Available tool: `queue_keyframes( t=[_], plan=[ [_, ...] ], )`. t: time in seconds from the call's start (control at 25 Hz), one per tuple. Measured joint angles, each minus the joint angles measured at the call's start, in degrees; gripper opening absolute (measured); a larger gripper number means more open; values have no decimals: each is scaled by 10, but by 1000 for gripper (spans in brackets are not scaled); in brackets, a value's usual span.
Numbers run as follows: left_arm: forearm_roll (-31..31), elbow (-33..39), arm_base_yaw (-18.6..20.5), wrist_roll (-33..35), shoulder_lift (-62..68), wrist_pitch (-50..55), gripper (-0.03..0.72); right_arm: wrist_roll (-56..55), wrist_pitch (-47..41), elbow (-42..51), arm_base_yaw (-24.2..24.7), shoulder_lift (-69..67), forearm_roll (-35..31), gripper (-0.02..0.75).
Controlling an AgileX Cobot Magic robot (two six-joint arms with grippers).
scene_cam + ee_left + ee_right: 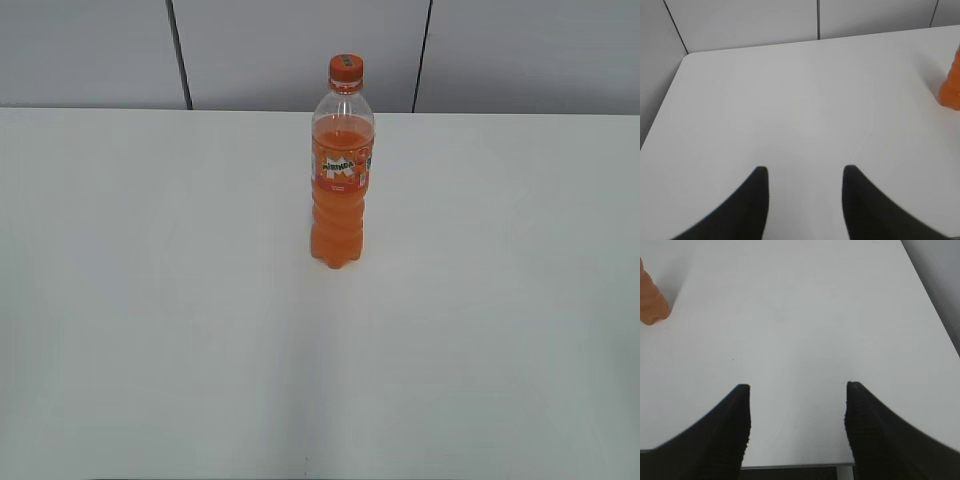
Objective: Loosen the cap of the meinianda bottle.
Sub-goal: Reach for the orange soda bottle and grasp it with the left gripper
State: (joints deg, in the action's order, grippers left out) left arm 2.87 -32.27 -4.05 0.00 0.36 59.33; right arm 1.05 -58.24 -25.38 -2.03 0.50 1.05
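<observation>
The meinianda bottle [340, 170] stands upright near the middle of the white table, full of orange soda, with its orange label facing me. The small orange cap [346, 68] sits on its neck. Neither arm shows in the exterior view. My left gripper [804, 172] is open and empty over bare table, with the bottle's lower body [951, 90] at the far right edge of its view. My right gripper [797, 390] is open and empty near the table's front edge, with the bottle's base [651, 300] at the far left of its view.
The white table [150, 300] spreads wide on all sides of the bottle. Grey wall panels [300, 50] stand behind its far edge. The table's left corner [687, 54] and its right edge [930, 290] show in the wrist views.
</observation>
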Motion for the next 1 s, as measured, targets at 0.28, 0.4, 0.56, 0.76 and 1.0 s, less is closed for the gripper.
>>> queue_keyframes(
  t=[0.28,0.4,0.56,0.76,1.0],
  plan=[
    [0,0,0,0,67,-3,410,0,0,0,0,0,0,451],
    [4,0,0,0,106,-5,415,0,0,0,0,0,0,451],
    [6,0,0,0,159,-7,415,0,0,0,0,0,0,451],
    [9,0,0,0,225,-8,415,0,0,0,0,0,0,451],
    [9,-12,0,0,292,-56,415,0,0,0,0,0,0,451]
  ],
)
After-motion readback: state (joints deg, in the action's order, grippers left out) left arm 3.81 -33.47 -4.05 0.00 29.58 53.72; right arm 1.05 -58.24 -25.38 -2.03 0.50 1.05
